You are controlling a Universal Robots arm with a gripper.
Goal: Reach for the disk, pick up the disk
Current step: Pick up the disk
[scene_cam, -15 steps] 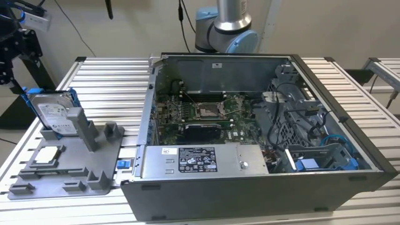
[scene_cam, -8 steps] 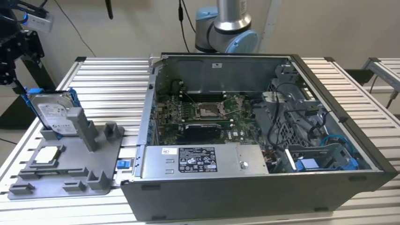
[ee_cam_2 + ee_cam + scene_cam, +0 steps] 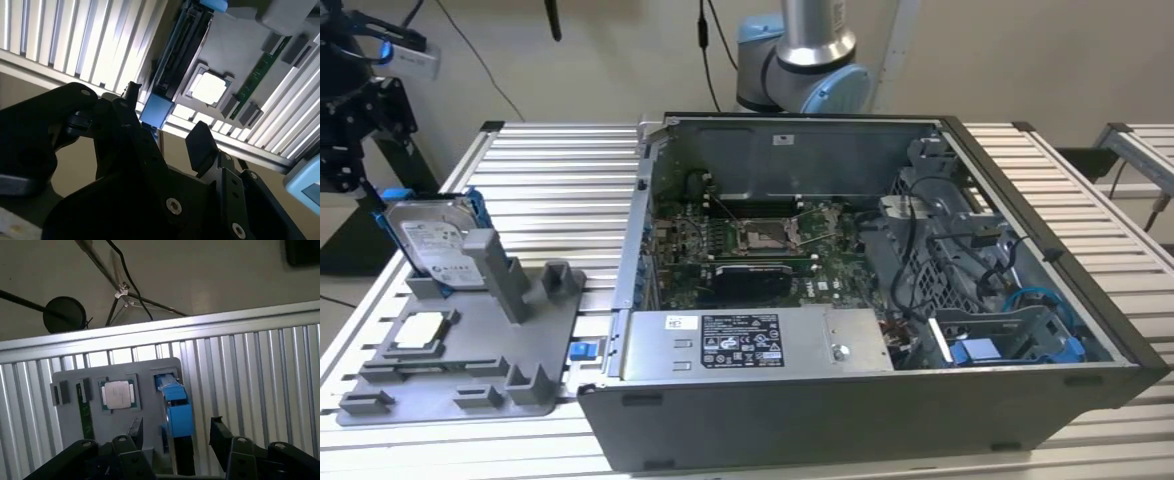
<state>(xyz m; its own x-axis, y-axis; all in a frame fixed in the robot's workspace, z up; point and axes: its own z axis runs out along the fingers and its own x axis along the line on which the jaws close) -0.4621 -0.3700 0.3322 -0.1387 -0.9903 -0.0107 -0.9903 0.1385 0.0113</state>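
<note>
Reaching is seemingly the step in hand; the hand [image 3: 177, 432] is hovering released, fingers [image 3: 219, 432] spread, just short of the disk [image 3: 176, 410] standing on edge in the grey fixture [image 3: 67, 420] on the table [image 3: 260, 380]; grasping is calling for straddling its sides squarely.

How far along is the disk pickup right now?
Done: nothing yet; the disk stands on edge in the grey fixture tray, untouched. In hand: the reach, with the open pincer hovering over the disk's blue bracket, not touching it. Left: the grasp and the lift.
</note>
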